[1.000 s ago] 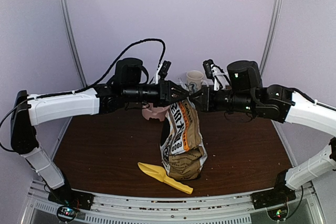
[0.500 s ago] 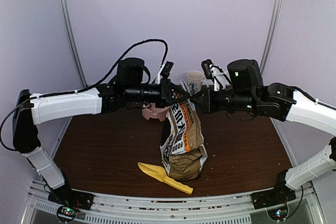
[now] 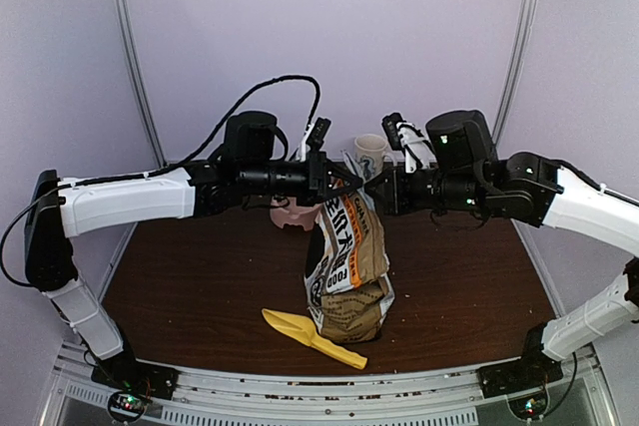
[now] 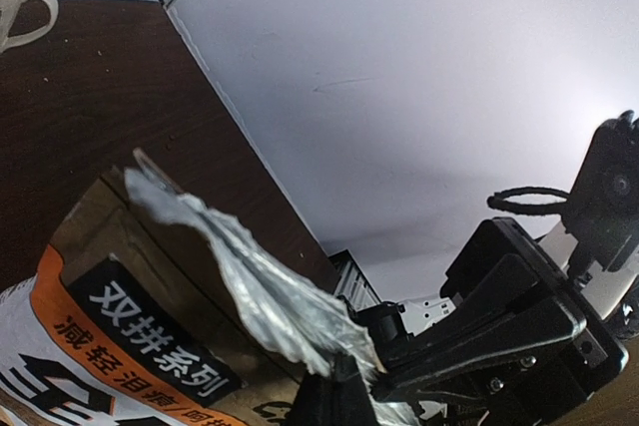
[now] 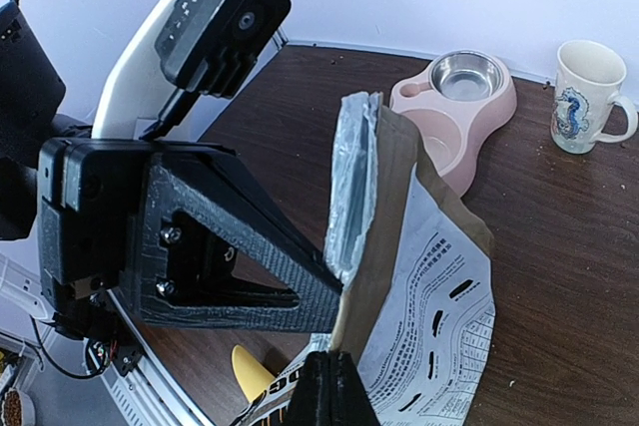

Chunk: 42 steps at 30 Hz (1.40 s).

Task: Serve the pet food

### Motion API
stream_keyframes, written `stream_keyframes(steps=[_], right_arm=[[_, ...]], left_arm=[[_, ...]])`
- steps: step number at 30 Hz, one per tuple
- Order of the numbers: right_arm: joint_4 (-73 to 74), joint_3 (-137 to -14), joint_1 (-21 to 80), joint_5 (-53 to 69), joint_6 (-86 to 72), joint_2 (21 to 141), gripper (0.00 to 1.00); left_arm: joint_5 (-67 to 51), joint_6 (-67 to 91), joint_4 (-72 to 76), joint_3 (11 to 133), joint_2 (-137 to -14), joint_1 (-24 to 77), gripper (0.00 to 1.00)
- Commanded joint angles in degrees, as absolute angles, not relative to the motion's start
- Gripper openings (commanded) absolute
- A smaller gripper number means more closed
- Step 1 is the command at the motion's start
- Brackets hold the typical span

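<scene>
The tan-and-white printed bag (image 3: pixel 349 266) stands upright in the middle of the brown table (image 3: pixel 200 286). My left gripper (image 3: pixel 351 185) is shut on the bag's top edge from the left. In the left wrist view its tips (image 4: pixel 344 371) pinch the silver foil lining (image 4: pixel 250 276). My right gripper (image 3: pixel 371 187) is shut on the same top edge from the right, and its tips (image 5: pixel 332 356) clamp the brown paper of the bag (image 5: pixel 439 276). The two grippers almost touch. The bag's mouth gapes only a narrow slit. The pet food is hidden.
A yellow scoop (image 3: pixel 313 337) lies on the table in front of the bag. A pink double pet bowl (image 5: pixel 459 112) with a steel insert sits behind the bag. A white mug (image 5: pixel 587 97) stands at the back right of the table.
My left gripper's jaws have shut on the bag's top edge. The right gripper has kept its grip and shifted slightly left. The bag has stayed upright.
</scene>
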<state>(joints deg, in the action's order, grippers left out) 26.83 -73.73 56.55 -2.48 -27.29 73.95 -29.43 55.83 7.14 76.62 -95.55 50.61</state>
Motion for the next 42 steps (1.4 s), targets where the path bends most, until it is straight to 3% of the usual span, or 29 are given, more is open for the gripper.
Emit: stream_keyframes(steps=[1,10,25,42], right_arm=[[33.5,-75.5,57.1,-6.3,-26.3,74.7,0.00],[35.5,-77.3,57.5,-7.0,-25.6,76.8,0.00],[38.9,-80.6,57.6,-9.7,-26.7,80.4,0.14],[40.0,-85.5,59.7,-10.8,-26.5,82.0,0.40]], left_arm=[[-25.7,53.5,6.4,77.0,-93.2,50.0,0.00],[-25.7,53.0,6.8,77.1,-92.9,50.0,0.00],[-26.1,52.5,6.4,77.4,-92.9,50.0,0.00],[-25.9,52.4,6.4,77.2,-92.9,50.1,0.00]])
